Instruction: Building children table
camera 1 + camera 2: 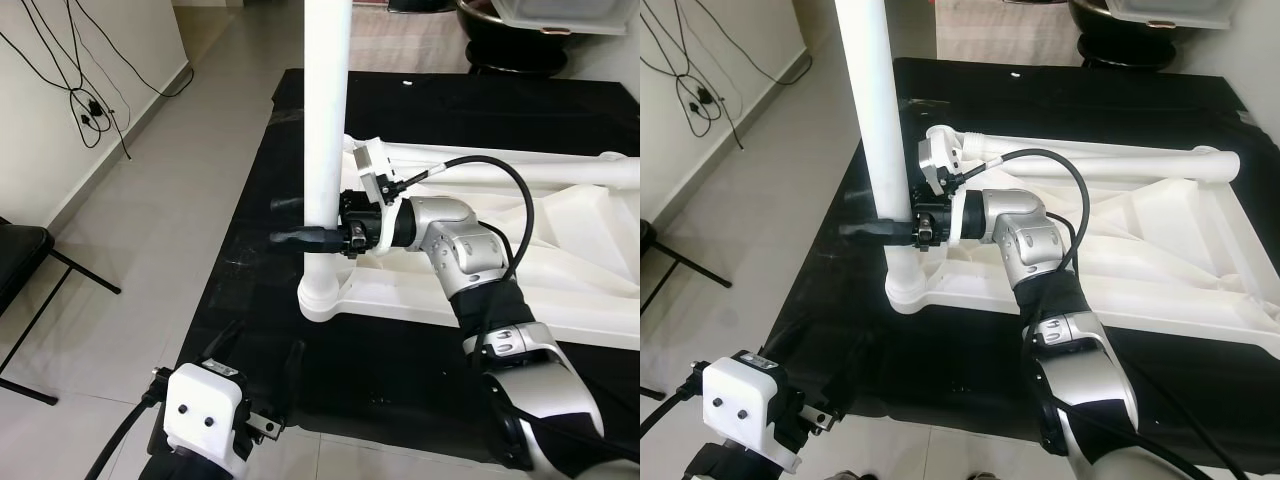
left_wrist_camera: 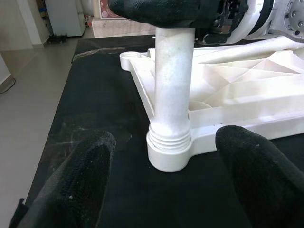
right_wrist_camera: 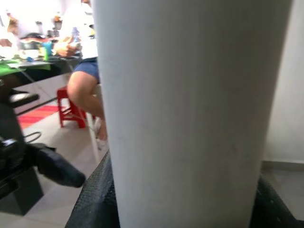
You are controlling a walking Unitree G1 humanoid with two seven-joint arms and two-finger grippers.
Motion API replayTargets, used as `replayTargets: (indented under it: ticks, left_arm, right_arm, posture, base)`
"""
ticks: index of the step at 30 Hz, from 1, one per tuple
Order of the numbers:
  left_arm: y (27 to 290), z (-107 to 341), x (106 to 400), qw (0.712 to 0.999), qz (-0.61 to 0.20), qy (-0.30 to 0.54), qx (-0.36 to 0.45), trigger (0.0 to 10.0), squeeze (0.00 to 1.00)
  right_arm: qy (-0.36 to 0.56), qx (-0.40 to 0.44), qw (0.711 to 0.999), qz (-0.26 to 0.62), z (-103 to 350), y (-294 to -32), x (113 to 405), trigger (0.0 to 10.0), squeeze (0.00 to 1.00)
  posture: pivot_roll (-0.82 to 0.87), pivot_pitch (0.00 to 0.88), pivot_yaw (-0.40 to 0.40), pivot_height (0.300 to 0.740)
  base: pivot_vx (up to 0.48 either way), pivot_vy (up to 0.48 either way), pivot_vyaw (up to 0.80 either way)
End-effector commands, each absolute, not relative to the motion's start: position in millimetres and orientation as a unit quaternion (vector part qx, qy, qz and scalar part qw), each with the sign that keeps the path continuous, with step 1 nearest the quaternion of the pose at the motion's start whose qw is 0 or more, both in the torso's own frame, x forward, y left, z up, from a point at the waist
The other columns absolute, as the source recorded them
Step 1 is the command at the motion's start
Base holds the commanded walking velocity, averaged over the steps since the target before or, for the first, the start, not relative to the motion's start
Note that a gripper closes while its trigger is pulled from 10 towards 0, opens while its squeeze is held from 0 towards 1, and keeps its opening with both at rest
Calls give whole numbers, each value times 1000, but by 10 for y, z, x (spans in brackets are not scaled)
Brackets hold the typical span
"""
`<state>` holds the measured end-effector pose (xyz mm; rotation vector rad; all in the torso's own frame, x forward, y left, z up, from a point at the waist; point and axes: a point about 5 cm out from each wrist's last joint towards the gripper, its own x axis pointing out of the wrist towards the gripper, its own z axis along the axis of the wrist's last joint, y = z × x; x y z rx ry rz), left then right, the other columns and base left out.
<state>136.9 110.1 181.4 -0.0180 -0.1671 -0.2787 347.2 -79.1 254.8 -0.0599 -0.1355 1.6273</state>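
The white table top [image 1: 590, 250] lies upside down on a black mat [image 1: 250, 190]. A white table leg [image 1: 326, 120] stands upright in its near-left corner socket [image 2: 168, 149]. My right gripper [image 1: 305, 222] is shut on this leg about a hand's width above the socket, one black finger on each side; the leg [image 3: 190, 114] is pressed close in the right wrist view. My left gripper [image 1: 258, 352] hovers low over the mat's front edge, open, its fingers [image 2: 76, 190] apart and aimed at the leg's threaded base. A second white leg [image 1: 520, 165] lies across the far side of the table top.
A black folding chair [image 1: 25, 270] stands on the tiled floor to the left, and cables [image 1: 90, 100] hang on the left wall. A dark rounded object [image 1: 510, 30] sits beyond the mat. A seated person [image 3: 83, 76] on a red stool is far behind the leg.
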Motion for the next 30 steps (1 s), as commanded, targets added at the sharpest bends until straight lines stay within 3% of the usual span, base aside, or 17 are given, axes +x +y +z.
replayTargets:
  ticks: [1,7,9,10,11,12,13,14,15,17,27,28,29,30]
  left_arm:
    - [1110,1803,1361,988,-132,-76,-5,10000,0]
    - [1117,1800,1363,989,-129,-77,-4,10000,0]
    - [1122,1797,1365,989,-127,-77,-4,10000,0]
    - [1122,1797,1365,989,-127,-77,-4,10000,0]
    - [1128,1793,1368,989,-125,-78,-3,10000,0]
    - [1144,1787,1374,989,-123,-78,-2,10000,0]
    - [1144,1787,1374,989,-123,-78,-2,10000,0]
    - [1156,1784,1381,990,-121,-78,-1,10000,0]
    - [1163,1784,1389,990,-121,-80,1,10000,0]
    - [1169,1776,1400,989,-121,-80,2,10000,0]
    - [1163,1756,1434,989,-121,-83,1,10000,0]
    - [1165,1754,1437,989,-120,-83,0,10000,0]
    - [1165,1754,1437,989,-120,-83,0,10000,0]
    - [1167,1752,1440,989,-118,-84,0,10000,0]
  right_arm:
    - [-56,-20,669,741,2522,-746,3452,0,0]
    - [-62,-15,720,691,2430,-817,3467,0,0]
    - [-59,-22,752,656,2280,-858,3366,0,0]
    - [-59,-22,752,656,2280,-858,3366,0,0]
    - [-49,-14,800,598,2178,-848,3315,0,0]
    - [-43,27,876,480,2069,-797,3247,0,0]
    - [-43,27,876,480,2069,-797,3247,0,0]
    - [-26,47,916,397,1965,-793,3122,0,0]
    - [-24,24,937,347,1905,-797,2972,0,0]
    - [-12,34,942,333,1854,-749,2831,0,0]
    - [-6,9,945,328,1857,-729,2957,0,0]
    - [-1,5,946,326,1874,-706,2933,8471,0]
    - [-1,5,946,326,1874,-706,2933,8471,0]
    - [2,3,945,328,1897,-691,2925,10000,0]
  posture:
    - [104,179,-19,740]
    - [94,178,-28,740]
    - [91,176,-30,740]
    - [91,176,-30,740]
    - [91,170,-36,740]
    - [87,167,-36,740]
    - [87,167,-36,740]
    - [82,163,-38,740]
    - [84,162,-36,740]
    - [81,155,-33,740]
    - [77,128,-40,740]
    - [79,126,-42,740]
    - [79,126,-42,740]
    - [81,126,-43,740]
  base:
    - [0,0,0]
    - [0,0,0]
    - [0,0,0]
    - [0,0,0]
    - [0,0,0]
    - [0,0,0]
    - [0,0,0]
    - [0,0,0]
    - [0,0,0]
    - [0,0,0]
    - [0,0,0]
    - [0,0,0]
    - [0,0,0]
    - [0,0,0]
